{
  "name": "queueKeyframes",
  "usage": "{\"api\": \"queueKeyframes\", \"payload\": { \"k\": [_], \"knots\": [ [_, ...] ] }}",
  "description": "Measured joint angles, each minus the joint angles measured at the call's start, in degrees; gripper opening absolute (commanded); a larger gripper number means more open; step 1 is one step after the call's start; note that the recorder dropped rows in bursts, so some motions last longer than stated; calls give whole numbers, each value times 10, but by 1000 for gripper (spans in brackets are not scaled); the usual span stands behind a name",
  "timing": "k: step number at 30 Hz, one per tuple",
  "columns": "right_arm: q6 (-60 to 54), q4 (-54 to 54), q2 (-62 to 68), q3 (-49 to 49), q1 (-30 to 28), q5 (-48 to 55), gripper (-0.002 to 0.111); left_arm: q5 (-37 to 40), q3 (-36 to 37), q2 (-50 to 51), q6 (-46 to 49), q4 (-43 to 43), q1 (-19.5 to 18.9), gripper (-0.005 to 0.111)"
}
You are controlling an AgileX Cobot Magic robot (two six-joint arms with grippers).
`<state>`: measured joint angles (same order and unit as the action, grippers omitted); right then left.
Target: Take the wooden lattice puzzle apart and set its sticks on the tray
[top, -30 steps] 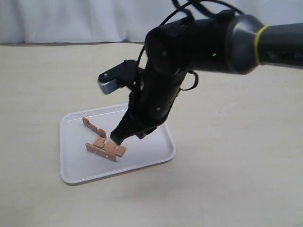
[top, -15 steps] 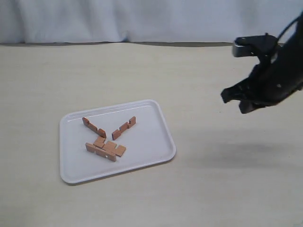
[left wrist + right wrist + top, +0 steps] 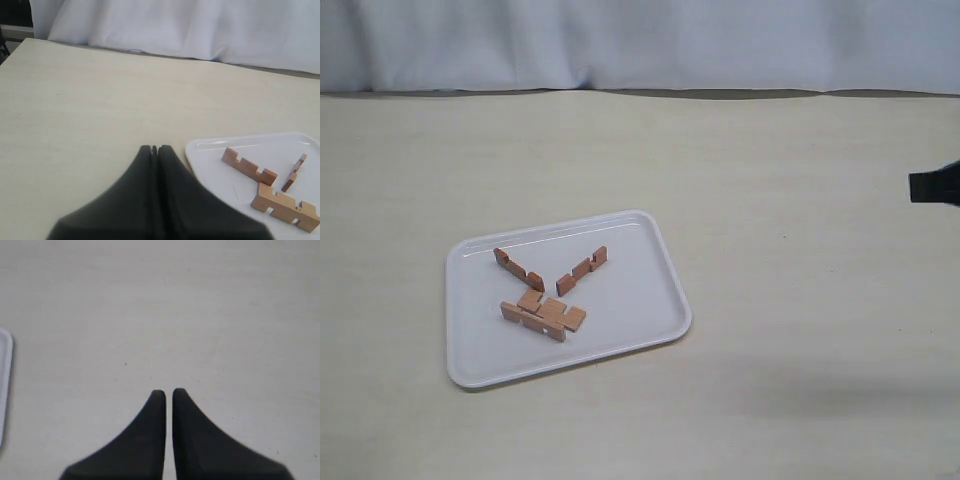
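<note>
Visible sticks [image 3: 545, 313] on tray [image 3: 640, 290]; front pair overlaps (maybe not unhooked). Both empty: left tool [image 3: 154, 148] closed tight, right tool [image 3: 169, 391] nearly closed. Risk: joined pair goes unnoticed.

4 sticks [image 3: 582, 270] on tray [image 3: 630, 300], left-ctr of table [image 3: 800, 300].

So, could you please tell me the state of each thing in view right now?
Tray: flat on the table, holding the sticks.
Two sticks: separated, lying loose.
Other two sticks: pressed together; interlocked or not, cannot tell.
Left gripper: shut, empty.
Right gripper: shut to a slit, empty.
</note>
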<state>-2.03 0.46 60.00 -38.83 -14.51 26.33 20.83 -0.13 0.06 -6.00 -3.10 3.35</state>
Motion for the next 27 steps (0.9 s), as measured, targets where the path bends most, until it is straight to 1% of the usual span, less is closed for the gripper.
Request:
{"api": "queueKeyframes", "payload": {
  "k": [4,7,11,14,20,23,27],
  "knots": [
    [28,0,-89,67,0,-78,5,0,0,0,0,0,0,0],
    [38,32,-194,124,0,-142,5,0,0,0,0,0,0,0],
    [42,49,-327,176,0,-173,5,0,0,0,0,0,0,0],
    [42,49,-432,183,0,-176,5,0,0,0,0,0,0,0],
    [42,56,-561,183,0,-154,5,0,0,0,0,0,0,0],
    [42,62,-593,178,0,-142,5,0,0,0,0,0,0,0],
    [42,67,-597,169,0,-123,5,0,0,0,0,0,0,0]
  ]
}}
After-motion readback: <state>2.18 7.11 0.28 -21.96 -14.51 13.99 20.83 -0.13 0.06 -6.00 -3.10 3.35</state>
